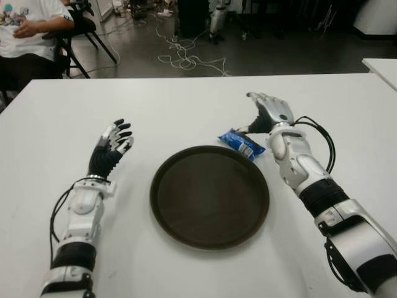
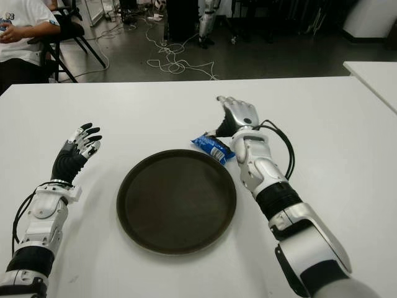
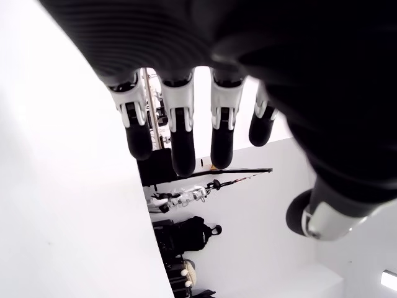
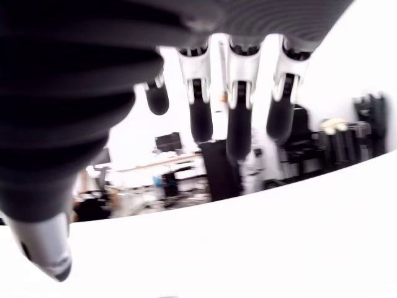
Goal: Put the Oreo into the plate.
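A blue Oreo packet (image 1: 242,144) lies flat on the white table (image 1: 186,112), just beyond the far right rim of a round dark brown plate (image 1: 211,198). The plate holds nothing. My right hand (image 1: 268,113) hovers just behind and to the right of the packet, fingers spread and holding nothing. Its thumb points down at the packet's far edge; I cannot tell whether it touches. In the right wrist view the fingers (image 4: 239,118) hang straight against the room beyond the table. My left hand (image 1: 116,138) shows left of the plate, fingers (image 3: 180,130) spread and holding nothing.
A seated person (image 1: 28,28) is beyond the table's far left corner. Loose cables (image 1: 186,59) lie on the floor behind the table. A second white table (image 1: 381,65) stands at the far right.
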Controlling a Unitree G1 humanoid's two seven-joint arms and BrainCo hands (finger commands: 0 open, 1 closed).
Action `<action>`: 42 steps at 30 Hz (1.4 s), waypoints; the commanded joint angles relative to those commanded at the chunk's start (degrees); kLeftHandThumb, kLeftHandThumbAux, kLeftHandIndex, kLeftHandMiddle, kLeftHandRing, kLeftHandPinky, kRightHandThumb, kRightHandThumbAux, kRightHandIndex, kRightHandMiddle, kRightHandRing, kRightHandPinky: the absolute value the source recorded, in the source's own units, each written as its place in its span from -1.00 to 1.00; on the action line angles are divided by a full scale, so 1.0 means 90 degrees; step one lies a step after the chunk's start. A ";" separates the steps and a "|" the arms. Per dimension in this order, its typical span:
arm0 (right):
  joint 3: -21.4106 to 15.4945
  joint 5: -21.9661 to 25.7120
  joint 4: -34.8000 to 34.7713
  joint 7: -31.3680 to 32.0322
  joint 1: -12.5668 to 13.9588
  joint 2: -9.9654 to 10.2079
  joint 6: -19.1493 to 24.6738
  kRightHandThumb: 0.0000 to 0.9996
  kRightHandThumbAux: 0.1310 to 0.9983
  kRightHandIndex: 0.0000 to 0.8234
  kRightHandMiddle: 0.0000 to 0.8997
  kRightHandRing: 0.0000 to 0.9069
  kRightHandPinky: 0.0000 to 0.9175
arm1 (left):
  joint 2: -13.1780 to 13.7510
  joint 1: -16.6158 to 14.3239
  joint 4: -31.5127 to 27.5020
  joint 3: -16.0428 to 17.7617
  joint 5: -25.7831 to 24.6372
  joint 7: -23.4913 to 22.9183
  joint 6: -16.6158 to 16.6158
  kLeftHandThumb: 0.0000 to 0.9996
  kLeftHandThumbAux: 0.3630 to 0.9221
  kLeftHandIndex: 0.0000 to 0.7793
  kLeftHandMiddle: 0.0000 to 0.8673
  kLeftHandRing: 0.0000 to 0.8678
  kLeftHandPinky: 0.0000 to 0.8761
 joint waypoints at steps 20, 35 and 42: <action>0.0123 0.0298 0.2008 -0.0381 -0.0443 0.0353 -0.0638 -1.00 0.24 -1.00 -1.00 -1.00 -1.00 | -0.0039 0.0018 -0.0041 -0.0021 -0.0032 0.0023 0.0032 -0.58 -0.28 -0.79 -0.59 -0.62 -0.67; 0.0232 0.0368 0.2418 -0.0510 -0.0592 0.0412 -0.0845 -1.00 0.31 -1.00 -1.00 -1.00 -1.00 | -0.0147 0.0011 -0.0068 -0.0055 0.0032 0.0154 0.0038 -0.56 -0.30 -0.78 -0.59 -0.62 -0.64; 0.0268 0.0381 0.2468 -0.0579 -0.0531 0.0443 -0.0888 -1.00 0.30 -1.00 -1.00 -1.00 -1.00 | -0.0181 0.0019 0.0012 -0.0074 0.0056 0.0139 -0.0015 -0.60 -0.39 -0.77 -0.60 -0.62 -0.68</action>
